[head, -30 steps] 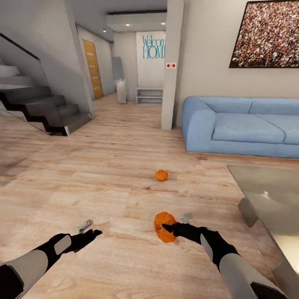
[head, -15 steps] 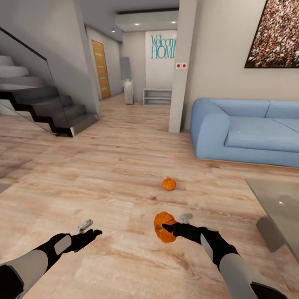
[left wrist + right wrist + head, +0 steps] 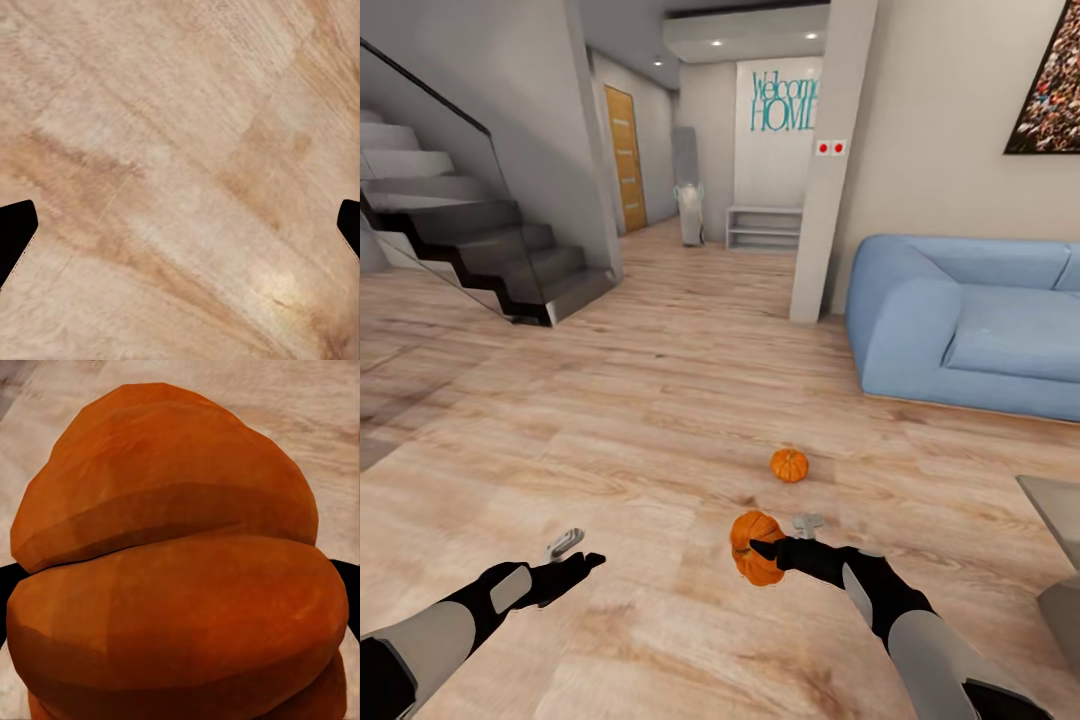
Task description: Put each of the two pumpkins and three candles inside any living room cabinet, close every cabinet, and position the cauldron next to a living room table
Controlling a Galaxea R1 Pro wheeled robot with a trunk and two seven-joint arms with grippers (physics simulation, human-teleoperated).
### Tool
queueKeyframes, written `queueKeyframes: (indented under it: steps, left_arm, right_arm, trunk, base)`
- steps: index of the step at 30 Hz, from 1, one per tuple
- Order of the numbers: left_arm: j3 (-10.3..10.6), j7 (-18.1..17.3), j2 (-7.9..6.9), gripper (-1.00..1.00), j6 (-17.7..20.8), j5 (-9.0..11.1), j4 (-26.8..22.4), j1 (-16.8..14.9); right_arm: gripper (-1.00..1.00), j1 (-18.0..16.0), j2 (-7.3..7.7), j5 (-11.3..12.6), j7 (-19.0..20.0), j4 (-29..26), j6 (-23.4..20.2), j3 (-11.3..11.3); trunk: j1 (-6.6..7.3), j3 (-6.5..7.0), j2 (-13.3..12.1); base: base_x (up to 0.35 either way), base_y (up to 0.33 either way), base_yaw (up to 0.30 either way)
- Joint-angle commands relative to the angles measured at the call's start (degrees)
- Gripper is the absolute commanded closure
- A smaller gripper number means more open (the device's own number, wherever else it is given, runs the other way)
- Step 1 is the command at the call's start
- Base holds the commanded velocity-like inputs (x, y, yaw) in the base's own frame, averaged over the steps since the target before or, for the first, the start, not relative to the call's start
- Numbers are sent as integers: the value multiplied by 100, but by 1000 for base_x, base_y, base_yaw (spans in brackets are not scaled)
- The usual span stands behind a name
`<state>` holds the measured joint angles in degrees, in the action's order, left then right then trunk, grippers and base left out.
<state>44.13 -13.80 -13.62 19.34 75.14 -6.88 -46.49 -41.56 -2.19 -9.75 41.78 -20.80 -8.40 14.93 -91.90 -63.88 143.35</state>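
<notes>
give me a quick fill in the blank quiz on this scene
1. The right gripper is shut on a ____.
2. The second pumpkin lies on the wooden ____.
3. The left gripper holds ____.
4. The sofa is ____ in colour.

Missing words: pumpkin; floor; nothing; blue

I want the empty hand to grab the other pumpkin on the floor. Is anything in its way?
Nothing visible: only bare wooden floor lies between the open left gripper and the loose pumpkin. The right gripper holds the other pumpkin.

Both arms reach forward, left end effector spread, right end effector clamped.
</notes>
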Motion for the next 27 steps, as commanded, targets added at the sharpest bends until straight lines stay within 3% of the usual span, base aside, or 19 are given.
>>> queueKeyframes:
  steps: [1,10,27]
  left_arm:
    - [-1,0,0,-100,0,0,-1,0]
    - [-3,0,0,-100,0,0,2,0]
    - [-1,0,0,-100,0,0,2,0]
  right_arm:
    - [100,-1,-1,28,5,-3,-2,9]
    - [100,-1,-1,35,23,-3,28,9]
    - [100,-1,-1,44,41,-3,40,18]
  trunk:
    - [0,-8,0]
    - [0,-65,0]
    - [0,-94,0]
  base:
    - [337,0,38]
    - [337,0,-87]
    - [335,43,-271]
